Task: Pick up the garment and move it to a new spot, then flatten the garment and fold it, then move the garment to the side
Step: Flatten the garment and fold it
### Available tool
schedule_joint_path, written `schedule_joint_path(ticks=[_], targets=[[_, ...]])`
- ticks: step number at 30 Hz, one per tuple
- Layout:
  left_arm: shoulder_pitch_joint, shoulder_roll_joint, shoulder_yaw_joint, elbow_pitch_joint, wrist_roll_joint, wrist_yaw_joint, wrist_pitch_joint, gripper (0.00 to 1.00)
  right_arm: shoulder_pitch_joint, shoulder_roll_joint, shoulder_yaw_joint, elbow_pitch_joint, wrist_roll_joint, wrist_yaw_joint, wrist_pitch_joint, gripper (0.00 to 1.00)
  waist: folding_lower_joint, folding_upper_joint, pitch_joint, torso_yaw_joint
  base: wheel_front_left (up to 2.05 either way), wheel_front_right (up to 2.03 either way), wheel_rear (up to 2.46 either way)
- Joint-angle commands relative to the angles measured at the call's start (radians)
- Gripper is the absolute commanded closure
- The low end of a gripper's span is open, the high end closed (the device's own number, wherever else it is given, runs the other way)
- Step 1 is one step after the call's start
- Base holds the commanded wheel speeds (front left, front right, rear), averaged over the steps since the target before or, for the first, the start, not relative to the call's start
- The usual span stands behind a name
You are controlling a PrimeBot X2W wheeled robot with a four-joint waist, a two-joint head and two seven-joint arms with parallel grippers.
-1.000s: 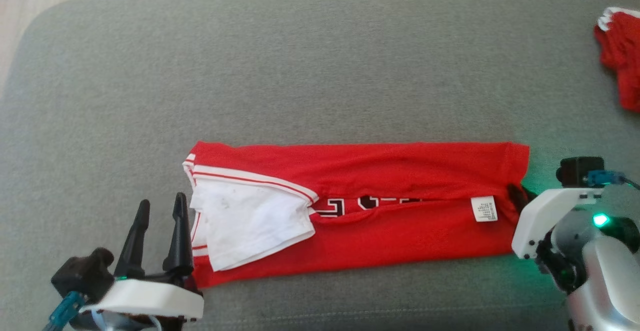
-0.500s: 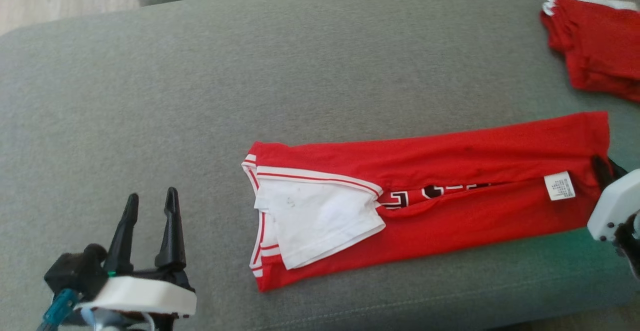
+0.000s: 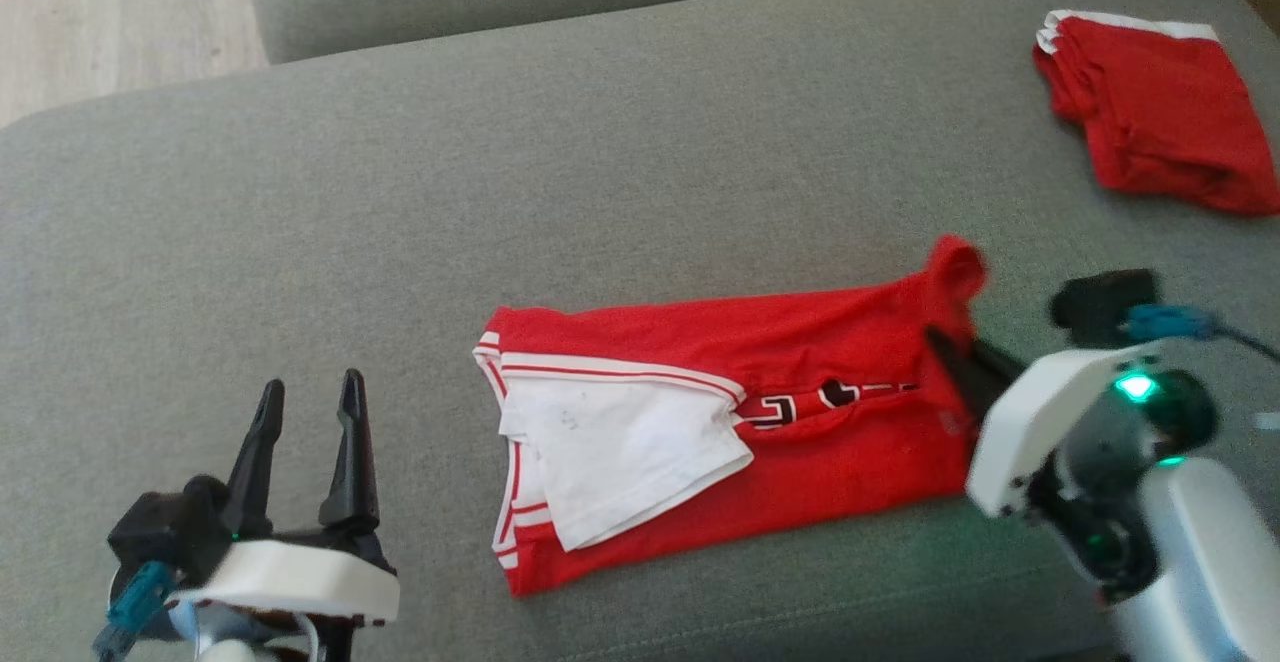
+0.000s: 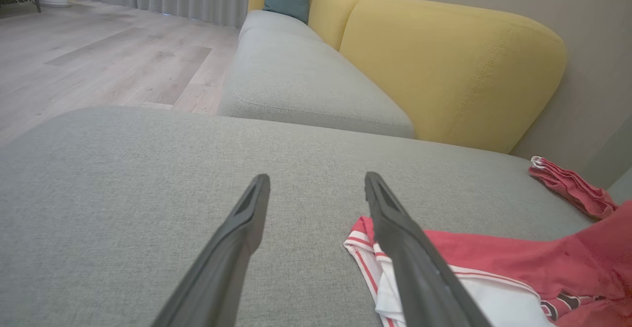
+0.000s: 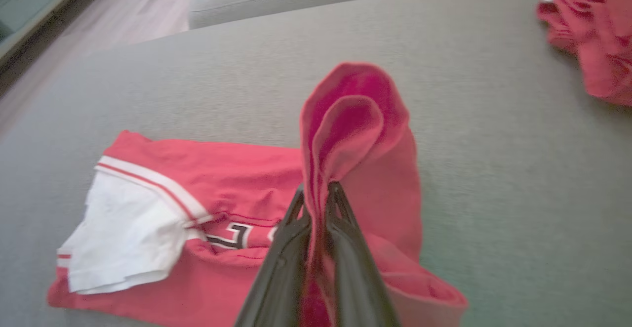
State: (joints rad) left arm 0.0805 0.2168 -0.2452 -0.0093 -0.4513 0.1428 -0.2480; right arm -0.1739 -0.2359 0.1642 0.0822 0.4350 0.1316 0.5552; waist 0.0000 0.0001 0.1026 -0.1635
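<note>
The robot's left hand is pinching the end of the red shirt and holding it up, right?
Not quite: it is the right gripper that pinches the end of the red shirt and holds it up, as the right wrist view shows. The left gripper is open.

Print on garment (image 3: 820,342) partly hidden in fold; its right end behind right gripper (image 3: 945,352); second garment (image 5: 597,45) blurred, cut by edge.

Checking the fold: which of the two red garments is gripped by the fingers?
The long red garment with the white sleeve: the right gripper pinches its raised end. The bunched red garment lies apart, far right.
</note>
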Motion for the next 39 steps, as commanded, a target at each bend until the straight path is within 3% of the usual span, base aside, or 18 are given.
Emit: schedule_joint_path(ticks=[1,8,16,33,35,36,37,39], targets=[[-0.036,0.011,0.034,-0.027,0.004,0.006,-0.009,0.0,-0.025,-0.01,0.041,-0.051,0.017,-0.001,0.003,1.0,0.0,-0.0001,-0.008,0.008,0.0,0.0,0.0],[-0.036,0.0,0.026,-0.02,-0.001,0.001,-0.011,0.0,-0.046,0.063,0.202,-0.078,0.098,-0.001,-0.017,1.0,0.0,-0.0001,-0.024,0.044,0.0,0.0,0.0],[-0.052,-0.017,0.004,-0.009,0.0,-0.014,-0.012,0.0,-0.088,0.174,0.316,0.02,0.183,-0.001,-0.092,1.0,0.0,-0.0001,-0.022,0.105,0.0,0.0,0.0],[-0.085,-0.046,-0.037,0.032,0.005,-0.038,-0.013,0.0,-0.289,0.186,0.516,0.366,0.478,-0.001,-0.314,1.0,0.0,-0.0001,-0.02,0.217,0.0,0.0,0.0],[-0.086,-0.048,-0.039,0.035,0.005,-0.038,-0.013,0.0,-0.309,0.186,0.54,0.407,0.504,-0.001,-0.335,0.54,0.0,-0.0001,-0.021,0.221,0.0,0.0,0.0],[-0.086,-0.049,-0.039,0.036,0.005,-0.039,-0.013,0.0,-0.319,0.186,0.552,0.424,0.518,-0.001,-0.344,0.17,0.0,-0.0001,-0.022,0.223,0.0,0.0,0.0],[-0.086,-0.05,-0.039,0.036,0.005,-0.039,-0.013,0.0,-0.328,0.186,0.564,0.437,0.531,-0.001,-0.354,0.0,0.0,-0.0001,-0.022,0.223,0.0,0.0,0.0],[-0.085,-0.05,-0.038,0.037,0.005,-0.038,-0.013,0.0,-0.347,0.186,0.586,0.456,0.556,-0.001,-0.377,0.0,0.0,-0.0001,-0.021,0.221,0.0,0.0,0.0]])
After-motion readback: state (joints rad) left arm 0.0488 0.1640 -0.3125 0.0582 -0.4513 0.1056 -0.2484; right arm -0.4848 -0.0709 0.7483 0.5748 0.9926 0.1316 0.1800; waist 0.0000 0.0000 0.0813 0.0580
